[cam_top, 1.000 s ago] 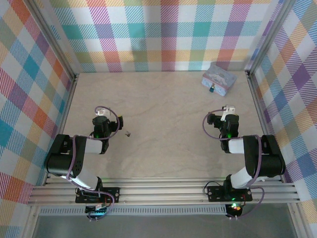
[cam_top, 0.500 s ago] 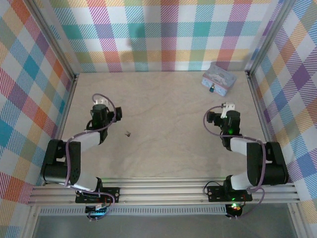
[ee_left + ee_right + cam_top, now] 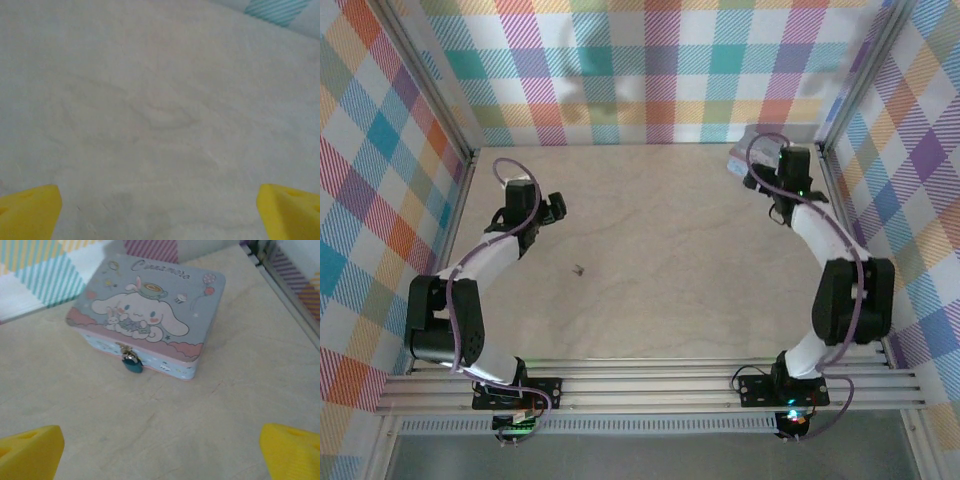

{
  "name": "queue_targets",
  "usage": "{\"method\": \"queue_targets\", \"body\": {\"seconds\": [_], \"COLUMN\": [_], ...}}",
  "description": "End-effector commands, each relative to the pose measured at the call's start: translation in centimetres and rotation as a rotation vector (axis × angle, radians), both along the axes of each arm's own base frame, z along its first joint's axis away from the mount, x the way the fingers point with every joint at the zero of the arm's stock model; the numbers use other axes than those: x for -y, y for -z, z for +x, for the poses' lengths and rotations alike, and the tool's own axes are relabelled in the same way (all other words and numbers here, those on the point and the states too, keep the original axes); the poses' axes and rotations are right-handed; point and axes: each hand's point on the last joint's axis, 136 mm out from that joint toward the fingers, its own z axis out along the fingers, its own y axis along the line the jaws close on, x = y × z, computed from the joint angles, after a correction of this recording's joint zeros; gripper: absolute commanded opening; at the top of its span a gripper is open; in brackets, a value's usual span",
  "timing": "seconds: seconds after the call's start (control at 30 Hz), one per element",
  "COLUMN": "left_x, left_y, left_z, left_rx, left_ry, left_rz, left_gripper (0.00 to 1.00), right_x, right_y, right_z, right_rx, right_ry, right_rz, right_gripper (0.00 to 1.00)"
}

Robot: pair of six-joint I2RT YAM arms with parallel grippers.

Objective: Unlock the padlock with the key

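The padlock [image 3: 132, 365] hangs on the tin box [image 3: 150, 315] front, at the far right corner of the desk [image 3: 660, 250]. The key [image 3: 578, 269] lies left of centre. Left fingers [image 3: 30, 212] and right fingers [image 3: 30, 452] stand wide apart.

From above, the right arm [image 3: 815, 228] covers most of the tin box [image 3: 733, 160], one corner peeking out. The key [image 3: 578, 269] is a mere speck, shape unreadable. Padlock [image 3: 133, 364]: keyhole too small to tell. Right gripper [image 3: 160, 457]: yellow fingers cropped by the bottom edge.
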Motion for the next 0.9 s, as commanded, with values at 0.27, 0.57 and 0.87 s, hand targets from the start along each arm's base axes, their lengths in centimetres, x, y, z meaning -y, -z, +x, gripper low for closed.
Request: {"method": "queue_targets", "body": {"seconds": [0.27,0.57,0.87], "left_x": [10.2,21.1,23.7], "left_y": [-0.2,0.4,1.9], "left_z": [1.5,2.5,2.6], "left_rx": [-0.042,-0.086,-0.136], "left_ry": [0.252,0.521,0.576], "left_rz": [-0.203,-0.292,-0.321], "left_gripper": [0.98,0.93,0.91], "right_x": [3.4,4.9,4.4], "right_y": [3.8,7.5,9.8], "right_z": [3.5,7.1,7.1], "right_rx": [-0.141,-0.199,-0.286], "right_ry": [0.16,0.188,0.145], "right_rz": [0.32,0.421,0.449], "right_gripper": [0.87,0.82,0.67]}}
